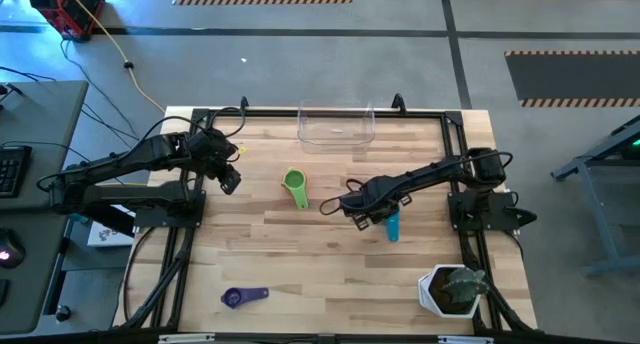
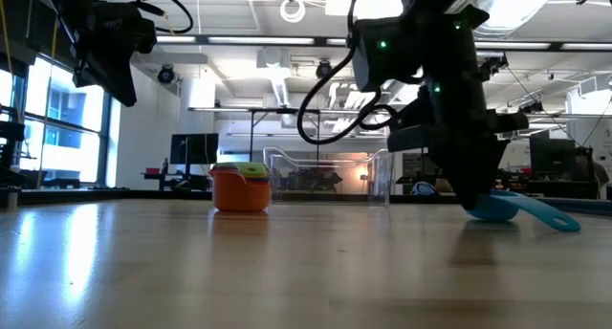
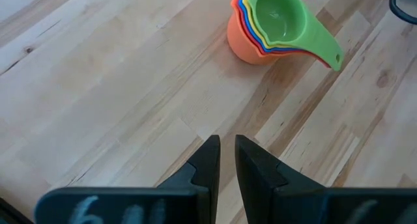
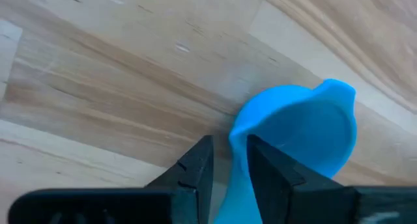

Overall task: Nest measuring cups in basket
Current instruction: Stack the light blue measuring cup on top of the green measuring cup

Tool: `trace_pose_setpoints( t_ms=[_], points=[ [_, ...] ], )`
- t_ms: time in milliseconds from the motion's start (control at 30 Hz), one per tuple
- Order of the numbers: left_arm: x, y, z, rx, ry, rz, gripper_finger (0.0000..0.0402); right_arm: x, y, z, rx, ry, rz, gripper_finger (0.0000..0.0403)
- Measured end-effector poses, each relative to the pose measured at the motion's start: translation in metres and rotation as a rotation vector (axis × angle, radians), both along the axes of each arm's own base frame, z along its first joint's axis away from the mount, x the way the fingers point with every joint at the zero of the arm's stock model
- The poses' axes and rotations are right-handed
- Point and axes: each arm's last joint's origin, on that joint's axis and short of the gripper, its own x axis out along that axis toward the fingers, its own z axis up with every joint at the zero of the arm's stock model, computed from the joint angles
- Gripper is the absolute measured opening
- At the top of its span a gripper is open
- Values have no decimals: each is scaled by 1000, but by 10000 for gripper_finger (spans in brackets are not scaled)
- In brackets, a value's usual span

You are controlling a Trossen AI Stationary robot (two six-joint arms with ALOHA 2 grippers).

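A nested stack of measuring cups (image 1: 295, 187), green on top and orange outermost (image 3: 242, 45), stands on its base mid-table. A teal cup (image 1: 392, 227) lies right of it, under my right gripper (image 1: 372, 219), which points down and is closing on it. A purple cup (image 1: 243, 297) lies alone near the front edge. The clear basket (image 1: 336, 126) sits at the far edge. My left gripper (image 1: 230, 181) hovers left of the stack, its fingers nearly together (image 3: 227, 155) with nothing between them. My right gripper is closing on the teal cup's bowl wall at the rim (image 4: 236, 142), on the side by the handle. One finger (image 4: 264, 168) is over the bowl's inside and one (image 4: 199, 165) is outside. The fingers come from above. The cup tilts, its handle (image 2: 559, 219) sloping down to the table.
A white plant pot (image 1: 450, 291) stands at the near right corner. Black frame rails (image 1: 185, 234) run along the table's left and right sides. Bare wood lies between the stack and the basket.
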Motion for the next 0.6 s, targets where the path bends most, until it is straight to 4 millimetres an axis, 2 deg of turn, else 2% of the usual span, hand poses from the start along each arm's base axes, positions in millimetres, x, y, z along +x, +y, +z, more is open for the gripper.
trace_pose_setpoints(
  t_ms=[200,367,500,600],
  points=[
    [0,0,0,2,-5,0,37,3,0,-1,7,-28,-27,11],
    [1,0,0,4,-9,0,37,6,1,2,32,-50,-65,9],
    [1,0,0,4,-9,0,37,21,1,19,36,-131,-67,6],
    [1,0,0,4,-9,-1,37,38,-3,40,-1,-236,-72,3]
  ],
)
